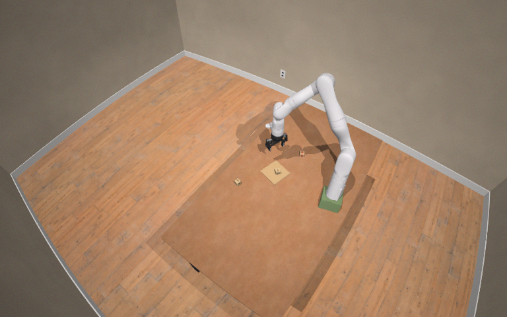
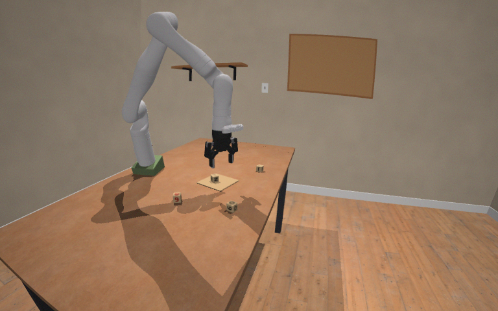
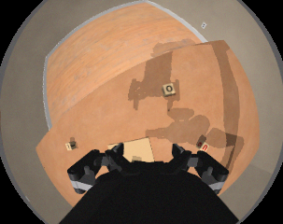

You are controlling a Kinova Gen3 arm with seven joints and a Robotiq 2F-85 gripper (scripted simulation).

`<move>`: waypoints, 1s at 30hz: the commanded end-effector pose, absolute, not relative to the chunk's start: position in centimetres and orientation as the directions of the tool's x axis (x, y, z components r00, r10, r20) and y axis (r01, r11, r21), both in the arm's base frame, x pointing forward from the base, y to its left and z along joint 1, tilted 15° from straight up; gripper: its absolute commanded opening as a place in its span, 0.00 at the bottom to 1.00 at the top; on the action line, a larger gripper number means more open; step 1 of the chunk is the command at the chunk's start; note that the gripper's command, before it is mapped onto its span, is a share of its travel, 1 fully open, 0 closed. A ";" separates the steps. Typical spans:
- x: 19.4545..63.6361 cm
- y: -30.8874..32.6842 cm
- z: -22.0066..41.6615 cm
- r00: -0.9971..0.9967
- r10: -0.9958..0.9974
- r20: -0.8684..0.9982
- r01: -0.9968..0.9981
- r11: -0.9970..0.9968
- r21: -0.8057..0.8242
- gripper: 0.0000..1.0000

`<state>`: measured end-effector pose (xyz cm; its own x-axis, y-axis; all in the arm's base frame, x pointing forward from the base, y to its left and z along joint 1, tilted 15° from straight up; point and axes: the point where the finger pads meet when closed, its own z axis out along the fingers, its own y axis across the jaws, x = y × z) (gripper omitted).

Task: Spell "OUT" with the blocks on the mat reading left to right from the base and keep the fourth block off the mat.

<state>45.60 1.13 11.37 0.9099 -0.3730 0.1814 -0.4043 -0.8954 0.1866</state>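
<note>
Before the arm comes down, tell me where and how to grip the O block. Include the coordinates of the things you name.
Likely best from straight above, on two opposite upright sides of the O block (image 2: 231, 207) (image 3: 169, 90): it is a cube sitting flat, letter up, and nothing touches those sides.

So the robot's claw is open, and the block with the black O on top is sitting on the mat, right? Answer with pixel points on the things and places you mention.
Not quite: the block with the black O on top (image 2: 231, 207) (image 3: 168, 90) sits off the mat (image 1: 266, 171) (image 2: 222, 186) (image 3: 140, 148), on the table, as the wrist view shows. The claw (image 1: 276, 145) (image 2: 222, 162) (image 3: 147, 151) is open.
</note>
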 end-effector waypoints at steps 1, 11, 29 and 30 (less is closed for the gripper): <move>45.9 0.6 11.5 0.905 -0.383 0.185 -0.415 -0.891 0.184 1.00; 46.6 -0.3 11.8 0.905 -0.383 0.185 -0.415 -0.891 0.184 1.00; 47.8 -2.1 12.3 0.905 -0.383 0.186 -0.415 -0.891 0.185 1.00; 47.8 -2.1 12.3 0.905 -0.383 0.186 -0.415 -0.891 0.185 1.00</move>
<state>47.77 -2.14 12.27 0.9053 -0.3827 0.1845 -0.4145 -0.8908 0.1861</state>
